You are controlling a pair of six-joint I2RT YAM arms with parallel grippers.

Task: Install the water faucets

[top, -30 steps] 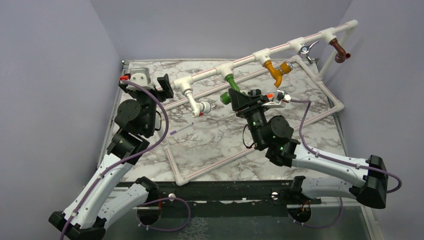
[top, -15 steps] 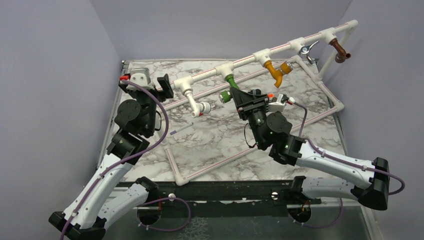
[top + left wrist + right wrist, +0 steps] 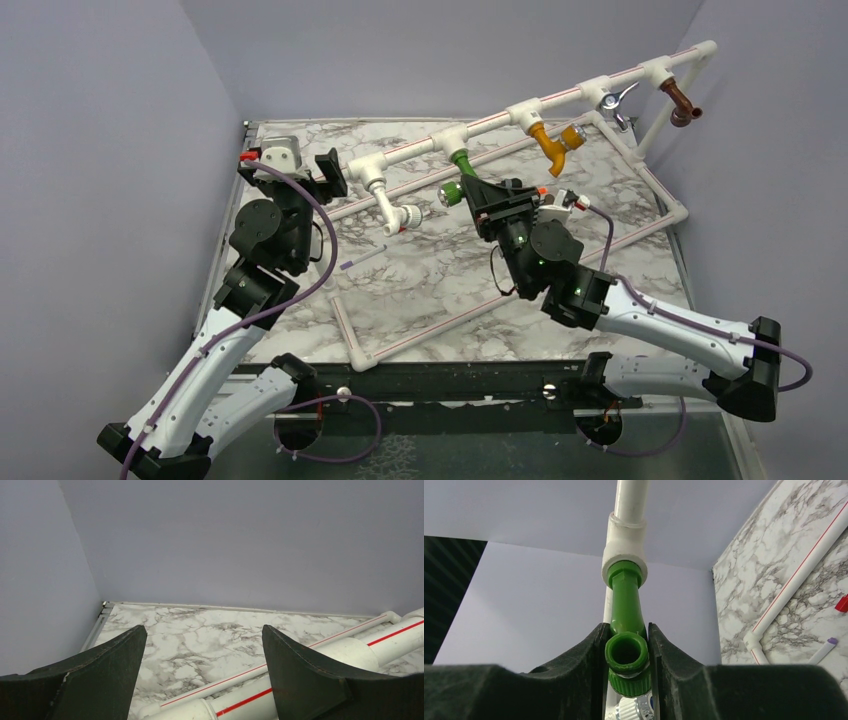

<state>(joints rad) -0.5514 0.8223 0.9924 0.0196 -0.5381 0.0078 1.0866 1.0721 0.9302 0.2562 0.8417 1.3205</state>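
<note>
Since a second ago the right arm's elbow has barely shifted and its wrist has turned clearly. The right gripper has stayed at the green faucet, and the left arm has not shifted.

From the top camera, the green faucet hangs from a tee of the pipe frame, its long axis running down and toward the near side, with its knob at the lower end on the left. It sits between the white faucet and the orange faucet. The right gripper's fingers are opening around its lower part. The left gripper hovers by the frame's left end with its jaws apart. Bare marble table lies open between the two arms, crossed only by the frame's low rails and a small purple-tipped stick.

In the left wrist view, the left gripper stands wide with nothing between its fingers. The pipe frame passes beside and below the right finger, and the table runs to the back wall.

In the right wrist view, the green faucet rises straight up into the white tee, its open spout mouth facing the camera. The right gripper is opening around it, with a finger on either side. A silver part shows just under the spout. Free room lies to the right, over the table.
</note>
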